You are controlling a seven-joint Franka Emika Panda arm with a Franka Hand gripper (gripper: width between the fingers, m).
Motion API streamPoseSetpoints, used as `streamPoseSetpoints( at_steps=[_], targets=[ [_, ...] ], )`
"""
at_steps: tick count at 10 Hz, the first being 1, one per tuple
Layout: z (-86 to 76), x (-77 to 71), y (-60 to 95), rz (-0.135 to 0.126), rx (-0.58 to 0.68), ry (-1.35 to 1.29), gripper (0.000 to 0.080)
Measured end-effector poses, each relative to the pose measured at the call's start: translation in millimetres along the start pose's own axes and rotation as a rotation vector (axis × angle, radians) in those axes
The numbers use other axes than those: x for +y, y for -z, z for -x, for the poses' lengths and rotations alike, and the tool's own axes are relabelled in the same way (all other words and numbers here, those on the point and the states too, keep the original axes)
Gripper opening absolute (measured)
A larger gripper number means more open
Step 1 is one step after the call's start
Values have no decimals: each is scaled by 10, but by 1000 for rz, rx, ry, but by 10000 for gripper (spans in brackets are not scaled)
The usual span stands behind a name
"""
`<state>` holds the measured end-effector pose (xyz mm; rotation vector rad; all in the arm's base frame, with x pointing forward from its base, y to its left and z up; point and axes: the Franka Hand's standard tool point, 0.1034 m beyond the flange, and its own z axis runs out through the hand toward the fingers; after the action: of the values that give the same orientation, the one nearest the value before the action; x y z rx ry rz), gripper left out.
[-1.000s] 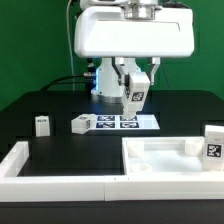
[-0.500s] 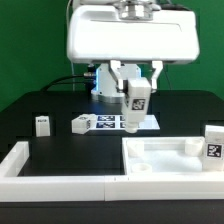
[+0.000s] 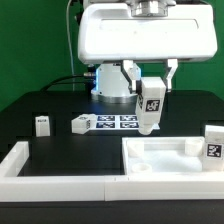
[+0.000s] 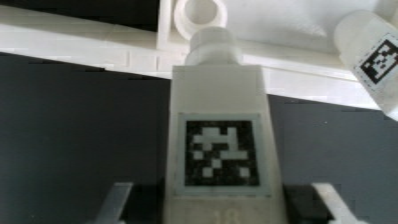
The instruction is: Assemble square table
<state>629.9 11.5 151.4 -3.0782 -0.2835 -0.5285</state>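
The pincer (image 3: 152, 88) was clamped tight on the held leg (image 3: 149, 118), hanging it upright above the bench (image 3: 40, 100), behind the back rim of the square tabletop (image 3: 165, 144), which lay at the front edge toward the exterior view's right. Done well, the leg's tip would be centred over a corner socket (image 4: 201, 12) and kept vertical while lowering. A second leg (image 3: 212, 143) by the tabletop's rim might crowd the pincer; two lying legs (image 3: 81, 123) and the marker board (image 3: 115, 121) lay well clear.

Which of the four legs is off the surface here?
The held leg, hanging upright in the gripper; the leftmost leg, the toppled leg and the rightmost leg rest below.
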Motion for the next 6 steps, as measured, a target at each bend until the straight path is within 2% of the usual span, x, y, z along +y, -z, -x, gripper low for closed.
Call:
streamPoseSetpoints(
  at_steps=[1,2,3,4,5,6],
  targets=[
    [21,15,0,-2,-1,2,291],
    [156,117,-13,-23,-10,-5,291],
    [249,200,-38,-60,-26,-38,291],
    [272,213,-53,-79,-25,-65,291],
    [286,242,-69,-91,-16,-88,291],
    [286,289,-115,-83,7,-123,291]
  ],
)
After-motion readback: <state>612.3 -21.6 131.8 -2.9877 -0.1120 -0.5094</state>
